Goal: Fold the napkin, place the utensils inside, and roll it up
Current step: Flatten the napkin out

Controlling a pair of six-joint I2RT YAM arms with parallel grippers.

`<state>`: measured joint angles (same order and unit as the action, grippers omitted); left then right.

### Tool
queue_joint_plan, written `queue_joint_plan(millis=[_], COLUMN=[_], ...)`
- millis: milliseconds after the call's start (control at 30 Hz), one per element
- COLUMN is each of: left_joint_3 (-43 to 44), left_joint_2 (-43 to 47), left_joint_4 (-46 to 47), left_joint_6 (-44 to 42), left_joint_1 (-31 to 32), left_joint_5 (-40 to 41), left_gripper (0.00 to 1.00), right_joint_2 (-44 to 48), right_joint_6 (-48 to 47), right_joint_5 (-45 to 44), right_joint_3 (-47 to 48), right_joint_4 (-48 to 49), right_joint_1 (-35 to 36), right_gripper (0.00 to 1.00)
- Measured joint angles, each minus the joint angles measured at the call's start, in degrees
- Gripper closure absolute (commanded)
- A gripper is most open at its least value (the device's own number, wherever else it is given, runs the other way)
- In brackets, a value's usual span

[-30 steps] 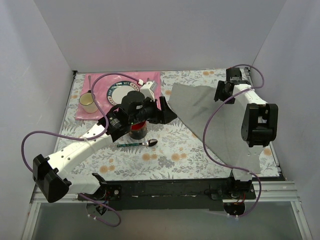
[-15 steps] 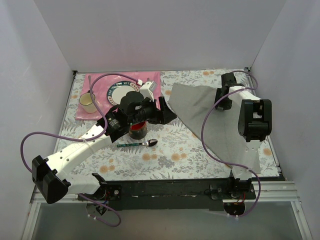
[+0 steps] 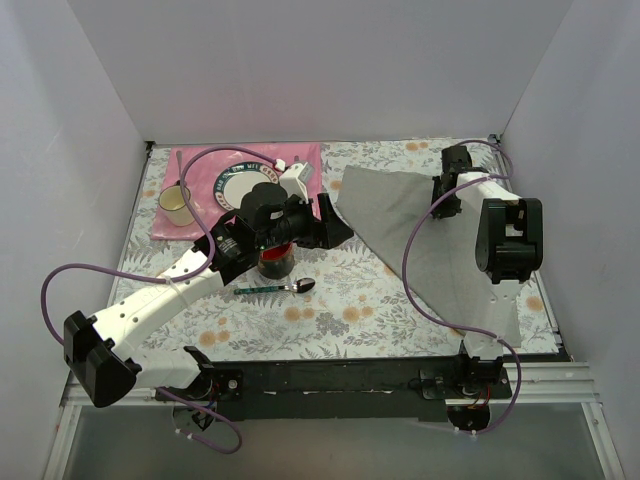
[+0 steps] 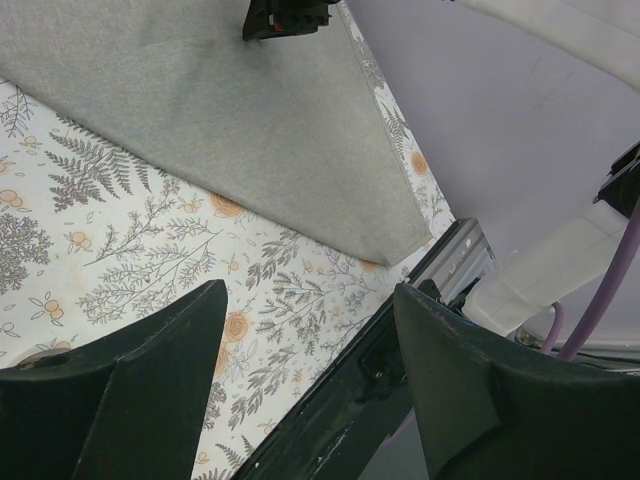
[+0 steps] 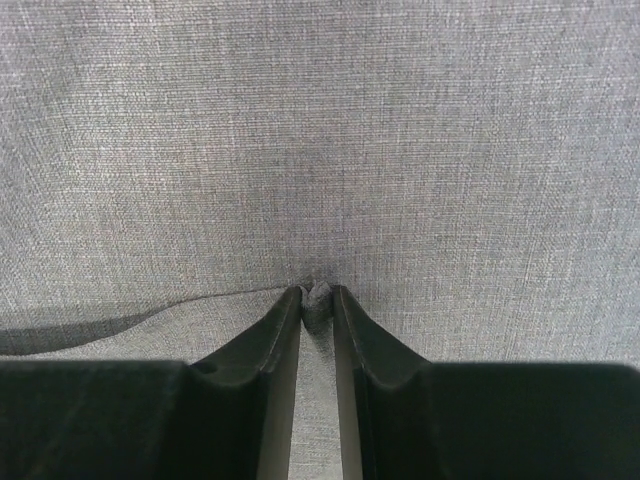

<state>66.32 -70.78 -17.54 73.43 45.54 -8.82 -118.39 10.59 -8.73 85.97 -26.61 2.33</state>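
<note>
Right wrist view shows the right gripper (image 5: 317, 300) almost closed, its fingers pinching a small tuck of the napkin (image 5: 320, 120), so the folding step seems only at its start. The plain grey cloth lies flat, to the right of the pink placemat (image 3: 200, 165). Next, I think, this edge must be lifted and carried across. The left gripper (image 4: 305, 300) stands wide, holding nothing.

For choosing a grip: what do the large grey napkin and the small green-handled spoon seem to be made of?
The large grey napkin looks like matte woven cloth: a fine weave shows, and it puckers where the right claw pinches it. The small green-handled spoon probably has a metal bowl, as it looks silvery; the handle's material, perhaps plastic, is too small to tell.
</note>
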Motion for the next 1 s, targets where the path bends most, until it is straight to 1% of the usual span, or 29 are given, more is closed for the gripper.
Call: queue_joint_plan(millis=[67,167,200,233,267,300,333,433,500,667,800,900,1000], left_joint_3=[0.00,0.00,0.02,0.00,0.00,0.00,-0.02,-0.24,-0.28,-0.28,-0.74,-1.99,-2.82], left_joint_2=[0.00,0.00,0.00,0.00,0.02,0.02,0.02,0.07,0.07,0.07,0.33,1.33,2.32], left_joint_4=[0.00,0.00,-0.02,0.00,-0.02,0.00,0.02,0.07,0.04,0.02,0.11,0.00,0.04], left_joint_6=[0.00,0.04,0.07,0.07,0.07,0.07,0.07,0.04,0.04,-0.13,-0.17,-0.22,-0.55], left_joint_1=[0.00,0.00,0.00,0.00,0.00,0.00,0.00,0.00,0.00,0.00,0.00,0.00,0.00], left_joint_5=[-0.04,-0.20,-0.22,-0.22,-0.22,-0.22,-0.24,-0.22,-0.22,-0.17,-0.17,-0.17,0.04], left_gripper=[0.33,0.33,0.33,0.33,0.33,0.33,0.33,0.32,0.31,0.30,0.29,0.28,0.26], right_joint_2=[-0.02,0.00,0.02,0.07,0.20,0.31,0.59,2.67,6.03,19.15,29.77,35.39,38.91], right_joint_6=[-0.28,-0.33,-0.33,-0.35,-0.33,-0.33,-0.35,-0.26,0.04,1.88,3.67,4.85,6.73], right_joint_5=[0.57,1.14,1.22,1.27,1.29,1.22,1.16,0.96,0.96,2.51,5.38,8.57,11.78], right_joint_3=[-0.07,-0.07,-0.11,-0.20,-0.26,-0.26,-0.28,-1.18,-3.26,-11.13,-19.56,-26.34,-31.76], right_joint_4=[0.22,0.31,0.35,0.39,0.39,0.07,-0.55,-2.03,-2.93,-4.28,-4.59,-4.87,-5.11], right_joint_1=[0.00,0.00,0.00,0.00,0.00,0.02,0.13,0.74,1.44,5.18,10.36,14.93,20.17], right_gripper=[0.82,0.83,0.86,0.86,0.90,0.90,0.94,0.97,0.97,0.99,0.99,0.99,0.98])
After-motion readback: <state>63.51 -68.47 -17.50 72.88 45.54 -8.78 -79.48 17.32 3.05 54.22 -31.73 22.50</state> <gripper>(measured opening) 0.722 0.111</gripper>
